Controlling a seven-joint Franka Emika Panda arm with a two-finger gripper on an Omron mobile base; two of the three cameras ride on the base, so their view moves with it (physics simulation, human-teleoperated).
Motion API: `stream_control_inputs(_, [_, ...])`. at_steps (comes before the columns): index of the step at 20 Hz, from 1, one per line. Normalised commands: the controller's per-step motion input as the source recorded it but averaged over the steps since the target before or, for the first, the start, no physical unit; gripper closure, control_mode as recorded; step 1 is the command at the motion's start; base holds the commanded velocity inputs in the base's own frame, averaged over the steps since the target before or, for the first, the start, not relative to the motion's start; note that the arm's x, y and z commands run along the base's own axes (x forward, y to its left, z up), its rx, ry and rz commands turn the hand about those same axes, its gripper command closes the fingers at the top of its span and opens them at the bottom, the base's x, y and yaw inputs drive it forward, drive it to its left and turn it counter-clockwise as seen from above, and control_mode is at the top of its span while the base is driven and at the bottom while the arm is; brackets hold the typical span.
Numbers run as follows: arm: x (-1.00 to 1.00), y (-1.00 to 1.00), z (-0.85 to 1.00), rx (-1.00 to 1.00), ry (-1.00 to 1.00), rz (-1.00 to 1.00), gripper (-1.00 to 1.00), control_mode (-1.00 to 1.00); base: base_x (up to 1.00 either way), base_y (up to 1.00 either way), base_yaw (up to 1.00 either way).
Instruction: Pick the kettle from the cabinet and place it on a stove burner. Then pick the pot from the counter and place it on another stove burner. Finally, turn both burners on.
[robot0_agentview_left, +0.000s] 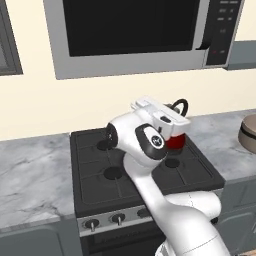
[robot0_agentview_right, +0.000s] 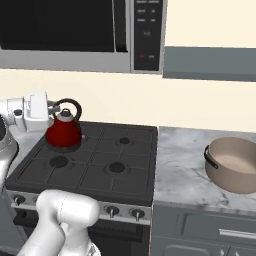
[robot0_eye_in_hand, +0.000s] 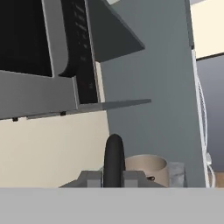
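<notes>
- The pincer (robot0_eye_in_hand: 113, 178) is clamped on the black loop handle of the kettle (robot0_agentview_right: 63, 131).
- Below it lies the middle of the stove.
- The pot (robot0_agentview_right: 235, 163) sits well beyond it on the counter (robot0_agentview_right: 177, 175).

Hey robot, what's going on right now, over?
Gripper shut on kettle handle. Kettle held above stove. Pot waits on counter. Nothing in the way.

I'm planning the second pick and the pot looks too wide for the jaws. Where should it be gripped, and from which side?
Judging from the right base view, grip the pot by its rim wall, coming straight down from above: it sits upright and open-topped on the counter, and the thin wall suits narrow jaws. The dark side handle facing the stove is an alternative.
</notes>
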Motion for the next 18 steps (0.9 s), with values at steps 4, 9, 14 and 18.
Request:
stream_control_inputs(4, [0.47,-0.12,-0.44,-0.09,0.0,-0.12,1.0,-1.0,0.0,0.0,0.0])
stream_control_inputs(9, [0.56,-0.1,-0.36,-0.08,0.0,-0.12,1.0,-1.0,0.0,0.0,0.0])
stream_control_inputs(14, [0.45,-0.12,-0.28,-0.07,0.01,-0.11,1.0,-1.0,0.0,0.0,0.0])
stream_control_inputs(18, [0.48,-0.06,-0.2,-0.06,0.0,-0.1,1.0,-1.0,0.0,0.0,0.0])
